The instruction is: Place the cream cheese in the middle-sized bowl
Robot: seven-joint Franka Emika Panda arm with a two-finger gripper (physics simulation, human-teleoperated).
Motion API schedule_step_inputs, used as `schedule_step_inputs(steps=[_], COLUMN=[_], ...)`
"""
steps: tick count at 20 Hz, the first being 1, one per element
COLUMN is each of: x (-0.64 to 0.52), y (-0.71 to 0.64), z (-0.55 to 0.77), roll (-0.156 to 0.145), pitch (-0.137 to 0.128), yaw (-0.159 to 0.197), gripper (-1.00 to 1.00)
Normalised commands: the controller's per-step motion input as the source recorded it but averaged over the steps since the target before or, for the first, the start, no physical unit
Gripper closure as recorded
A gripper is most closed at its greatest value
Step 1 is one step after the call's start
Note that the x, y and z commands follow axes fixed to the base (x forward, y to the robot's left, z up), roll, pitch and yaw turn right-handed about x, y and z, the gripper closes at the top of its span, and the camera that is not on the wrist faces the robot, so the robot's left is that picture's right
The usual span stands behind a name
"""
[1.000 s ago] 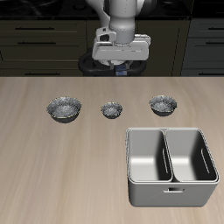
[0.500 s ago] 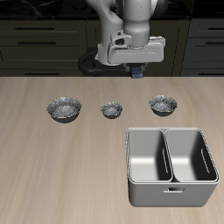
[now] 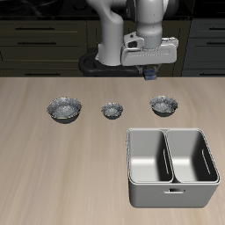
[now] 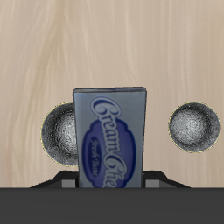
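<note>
My gripper [image 3: 149,74] hangs high above the table's back part, shut on the cream cheese [image 4: 111,136], a grey-blue box with a darker blue label. Three silver speckled bowls stand in a row below. The middle-sized bowl [image 3: 163,105] is the one nearest my gripper, slightly toward the table's front edge from it. In the wrist view the middle-sized bowl [image 4: 58,133] shows beside the box, which partly hides it. The smallest bowl [image 3: 112,110] stands in the middle of the row, and the widest bowl [image 3: 64,108] is at the far end.
A grey metal tub with two compartments [image 3: 164,132] sits near the table's front edge, just in front of the middle-sized bowl. Dark cabinets run behind the table. The smallest bowl [image 4: 193,127] shows on the box's other side in the wrist view.
My gripper has carried the cream cheese sideways along the back of the table, from above the smallest bowl toward the middle-sized bowl. The bowls have not moved.
</note>
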Motion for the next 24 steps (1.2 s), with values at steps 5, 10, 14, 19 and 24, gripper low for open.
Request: schedule_step_inputs(steps=[5, 10, 14, 19, 24], x=[0.05, 0.03, 0.01, 0.02, 0.08], y=[0.37, 0.32, 0.16, 0.01, -0.04], z=[-0.18, -0.03, 0.03, -0.05, -0.26], roll=[0.024, 0.020, 0.025, 0.008, -0.014], pitch=[0.042, 0.017, 0.002, -0.004, 0.054], yaw=[-0.032, -0.034, -0.019, -0.018, -0.023], gripper=[1.00, 1.00, 1.00, 1.00, 1.00])
